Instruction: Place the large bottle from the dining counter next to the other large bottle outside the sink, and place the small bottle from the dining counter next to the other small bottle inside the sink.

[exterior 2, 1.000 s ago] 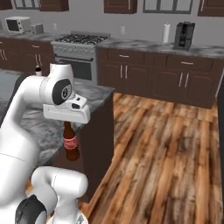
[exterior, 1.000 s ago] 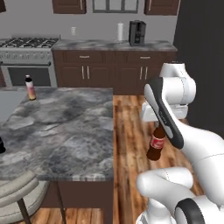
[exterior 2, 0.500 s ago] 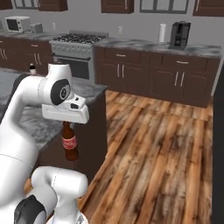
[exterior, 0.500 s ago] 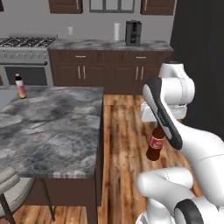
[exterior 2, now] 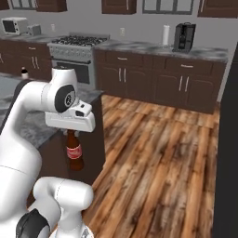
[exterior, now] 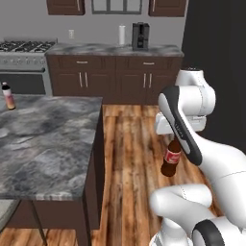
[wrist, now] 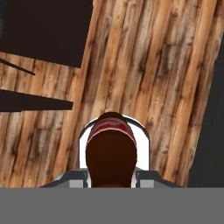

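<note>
My gripper is shut on the neck of the large bottle, a dark-brown bottle with a red label that hangs upright over the wooden floor, right of the dining counter. In the right base view the gripper holds the same large bottle beside the counter's end. The hand view looks down the large bottle with the gripper closed around it. A small bottle with a dark cap stands at the counter's far edge, also the small bottle. The sink and the bottles by it are out of view.
Along the back wall run dark cabinets with a stove, a paper-towel roll and a coffee machine. A tall dark unit stands at the right. A microwave sits far left. Wooden floor lies ahead.
The base has moved, so the whole scene shifts: the dining counter slides left in the left view. The large bottle stays held in the same pose.
</note>
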Robot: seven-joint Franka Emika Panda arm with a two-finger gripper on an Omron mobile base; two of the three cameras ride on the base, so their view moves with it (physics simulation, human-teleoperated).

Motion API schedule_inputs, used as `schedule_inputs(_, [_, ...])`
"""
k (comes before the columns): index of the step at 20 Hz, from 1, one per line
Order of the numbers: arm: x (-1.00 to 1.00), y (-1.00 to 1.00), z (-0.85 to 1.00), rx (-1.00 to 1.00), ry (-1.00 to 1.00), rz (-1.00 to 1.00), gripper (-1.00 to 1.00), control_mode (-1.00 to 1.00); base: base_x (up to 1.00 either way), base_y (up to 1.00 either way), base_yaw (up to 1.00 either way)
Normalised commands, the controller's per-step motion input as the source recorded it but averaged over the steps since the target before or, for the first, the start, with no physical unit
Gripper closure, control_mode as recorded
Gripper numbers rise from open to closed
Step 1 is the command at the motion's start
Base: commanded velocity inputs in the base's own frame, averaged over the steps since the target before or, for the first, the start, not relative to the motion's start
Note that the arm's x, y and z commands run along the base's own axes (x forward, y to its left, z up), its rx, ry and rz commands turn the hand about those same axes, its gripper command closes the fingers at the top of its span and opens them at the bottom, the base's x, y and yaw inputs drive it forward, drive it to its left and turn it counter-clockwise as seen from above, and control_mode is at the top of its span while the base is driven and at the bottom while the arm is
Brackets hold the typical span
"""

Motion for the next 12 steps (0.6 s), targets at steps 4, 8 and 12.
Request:
schedule_inputs(4, [0.0, 0.0, 0.0, 0.0, 0.0, 0.0, 1.0, 1.0, 0.38, -0.41, 0.07])
schedule_inputs(8, [0.0, 0.0, 0.0, 0.0, 0.0, 0.0, 1.0, 1.0, 0.47, -0.32, 0.09])
schedule_inputs(12, [0.0, 0.0, 0.0, 0.0, 0.0, 0.0, 1.0, 1.0, 0.49, -0.17, 0.06])
